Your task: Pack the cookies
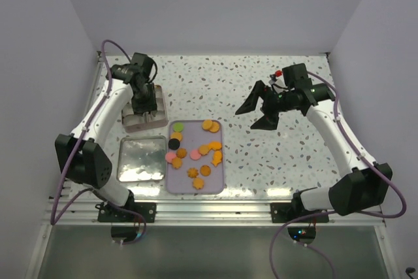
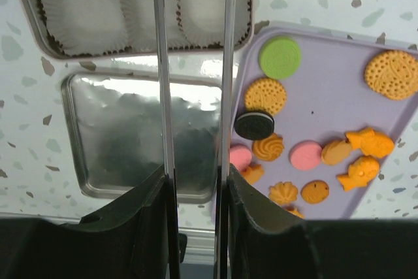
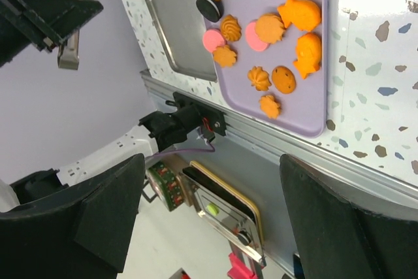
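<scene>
Metal pan [image 1: 140, 159]: shiny, shallow and bare inside; lies on the worktop [image 1: 261, 161] nearest the left arm's base, just left of the tray.
Tray [image 1: 196, 136]: flat, lilac, rectangular; its long side runs near to far, beside the pan and the tin.
Cookies [image 1: 194, 155]: all lie loose on the tray, none in the tin. Mostly orange rounds, swirls and flowers, with two orange fish [image 2: 369, 142] toward the tray's right side. One pink one sits mid-tray, the other at the left edge, the black one [image 2: 254, 125] is near the left edge, and the green one [image 2: 280, 57] is at the far left corner.
Tin [image 1: 130, 121]: open and square-cornered, just beyond the pan and left of the tray's far end; it holds white pleated paper cups [image 2: 81, 11], those in view unfilled.
Left tool [image 1: 140, 100]: clenched on the tongs [image 2: 162, 96] and hanging over the tin.
Tongs: two thin metal blades, parallel and apart, nothing between them where visible. They cross above the pan and reach over the tin; the tips run out of the wrist view.
Cookies relative to tongs: to the right of the blades, apart from them; the black and green pieces lie closest, none touching.
Right tool [image 1: 257, 113]: fingers spread wide, gripping nothing, above bare worktop well to the right of the tray's far end.
</scene>
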Robot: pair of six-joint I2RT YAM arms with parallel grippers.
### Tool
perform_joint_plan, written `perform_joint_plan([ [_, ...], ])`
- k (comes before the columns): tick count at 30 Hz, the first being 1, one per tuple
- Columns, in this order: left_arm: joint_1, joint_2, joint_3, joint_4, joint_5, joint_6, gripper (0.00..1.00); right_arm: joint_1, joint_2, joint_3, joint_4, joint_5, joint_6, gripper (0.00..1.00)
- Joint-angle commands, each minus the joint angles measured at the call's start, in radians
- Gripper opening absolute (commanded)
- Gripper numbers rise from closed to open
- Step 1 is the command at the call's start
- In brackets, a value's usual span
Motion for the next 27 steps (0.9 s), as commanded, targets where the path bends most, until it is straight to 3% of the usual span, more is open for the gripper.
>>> perform_joint_plan([
  [1, 0.042, 0.038, 0.058, 0.083, 0.026, 0.07, 0.29, -0.001, 0.012, 0.022, -0.002, -0.02, 0.002, 0.88],
  [9, 0.07, 0.135, 0.078, 0.149, 0.087, 0.094, 0.3, -0.001, 0.043, 0.013, 0.013, -0.011, 0.009, 0.88],
  [18, 0.072, 0.133, 0.075, 0.166, 0.078, 0.093, 0.47, 0.0, 0.043, 0.013, -0.01, -0.005, -0.011, 0.88],
  [27, 0.072, 0.113, 0.124, 0.129, 0.063, 0.08, 0.49, -0.001, -0.009, -0.012, -0.027, -0.009, -0.022, 0.88],
])
